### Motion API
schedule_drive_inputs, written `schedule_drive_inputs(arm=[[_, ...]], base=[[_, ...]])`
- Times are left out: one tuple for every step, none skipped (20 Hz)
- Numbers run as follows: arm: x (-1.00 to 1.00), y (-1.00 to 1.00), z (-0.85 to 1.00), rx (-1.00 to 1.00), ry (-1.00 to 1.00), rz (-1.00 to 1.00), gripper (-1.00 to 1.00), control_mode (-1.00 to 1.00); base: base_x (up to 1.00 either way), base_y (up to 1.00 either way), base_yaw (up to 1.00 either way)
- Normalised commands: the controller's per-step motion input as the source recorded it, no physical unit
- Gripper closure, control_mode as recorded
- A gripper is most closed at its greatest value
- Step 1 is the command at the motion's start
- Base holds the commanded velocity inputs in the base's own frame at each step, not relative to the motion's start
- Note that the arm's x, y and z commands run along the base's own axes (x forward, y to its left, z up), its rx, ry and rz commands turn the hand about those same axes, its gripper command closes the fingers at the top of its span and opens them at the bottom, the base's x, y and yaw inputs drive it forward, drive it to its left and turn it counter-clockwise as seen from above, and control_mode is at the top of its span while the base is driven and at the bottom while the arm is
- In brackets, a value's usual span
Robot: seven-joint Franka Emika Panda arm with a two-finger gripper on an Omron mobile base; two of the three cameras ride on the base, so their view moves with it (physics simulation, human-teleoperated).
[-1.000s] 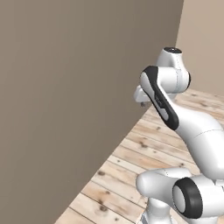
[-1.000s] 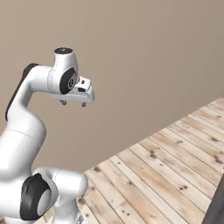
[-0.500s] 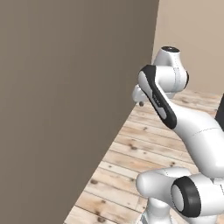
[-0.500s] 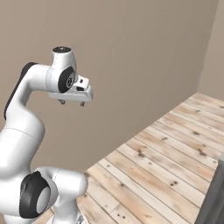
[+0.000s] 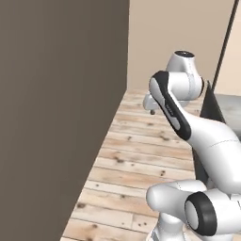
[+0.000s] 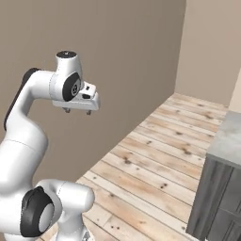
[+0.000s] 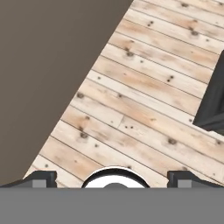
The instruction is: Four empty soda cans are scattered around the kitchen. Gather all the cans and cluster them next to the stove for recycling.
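Closest in, the white arm folds up over its base, and the gripper (image 6: pixel 76 111) hangs out in front at shoulder height, fingers pointing down at the floor. The jaws are spread wide with nothing between them; from the hand camera the two dark fingertips (image 7: pixel 40 179) sit far apart at either side, bare boards between.

Under the gripper runs the light plank floor (image 6: pixel 155 164), pale wood with dark knots, boards running across the room. That is the part of the kitchen on show here.

Along the arm's left side stands a tall, flat grey-brown wall (image 5: pixel 56 113), plain, no handles or seams to be made out. The hand camera catches its foot meeting the planks on a diagonal.

Over on the right, a dark grey cabinet (image 6: pixel 219 202) with a pale counter (image 6: pixel 228 136) on top juts into the right base view; the hand camera shows a dark corner of it (image 7: pixel 214 105) on the floor.

Farthest back, a beige wall (image 6: pixel 212 52) closes the room, meeting the brown wall at a corner. No lettering can be read on any surface.
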Motion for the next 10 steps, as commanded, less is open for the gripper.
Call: schedule_drive_inputs(arm=[[0.0, 0.0, 0.0, 0.0, 0.0, 0.0, -1.0, 1.0], [0.0, 0.0, 0.0, 0.0, 0.0, 0.0, -1.0, 1.0], [0.0, 0.0, 0.0, 0.0, 0.0, 0.0, -1.0, 1.0], [0.0, 0.0, 0.0, 0.0, 0.0, 0.0, -1.0, 1.0], [0.0, 0.0, 0.0, 0.0, 0.0, 0.0, -1.0, 1.0], [0.0, 0.0, 0.0, 0.0, 0.0, 0.0, -1.0, 1.0], [0.0, 0.0, 0.0, 0.0, 0.0, 0.0, -1.0, 1.0], [0.0, 0.0, 0.0, 0.0, 0.0, 0.0, -1.0, 1.0], [0.0, 0.0, 0.0, 0.0, 0.0, 0.0, -1.0, 1.0], [0.0, 0.0, 0.0, 0.0, 0.0, 0.0, -1.0, 1.0]], base=[[0.55, 0.0, -0.23], [0.6, 0.0, -0.22], [0.62, 0.0, -0.22], [0.64, 0.0, -0.22], [0.65, 0.01, -0.22], [0.68, 0.04, -0.22], [0.7, 0.05, -0.22], [0.74, 0.07, -0.22], [0.77, 0.11, -0.21], [0.8, 0.18, -0.21]])
